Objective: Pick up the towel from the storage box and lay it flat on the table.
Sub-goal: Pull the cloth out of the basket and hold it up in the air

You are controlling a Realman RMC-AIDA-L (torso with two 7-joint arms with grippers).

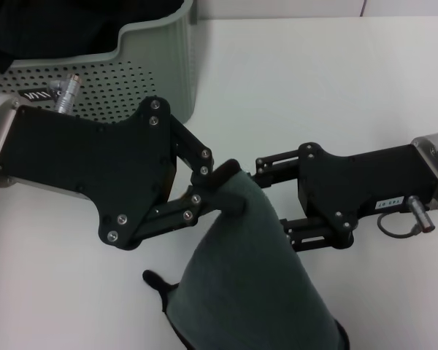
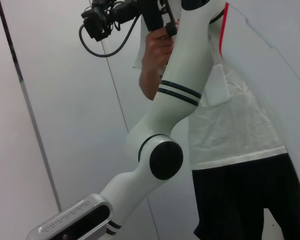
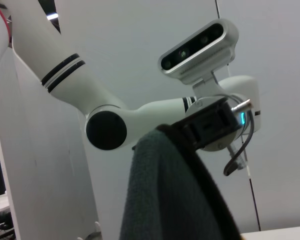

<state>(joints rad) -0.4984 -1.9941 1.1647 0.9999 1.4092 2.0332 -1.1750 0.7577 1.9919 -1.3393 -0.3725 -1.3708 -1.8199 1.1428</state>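
Observation:
The dark green towel with black edge binding hangs over the white table, its lower end running out of the head view. My left gripper is shut on the towel's top corner and holds it up. My right gripper reaches in from the right, open, its two fingers spread above and below the towel's right edge. In the right wrist view the towel drapes close in front, with the left arm's wrist behind it. The pale green storage box stands at the back left.
Plain black fabric lies in the box, and a small black label sits on its perforated wall. The left wrist view shows my right arm and a person in a white shirt standing behind it.

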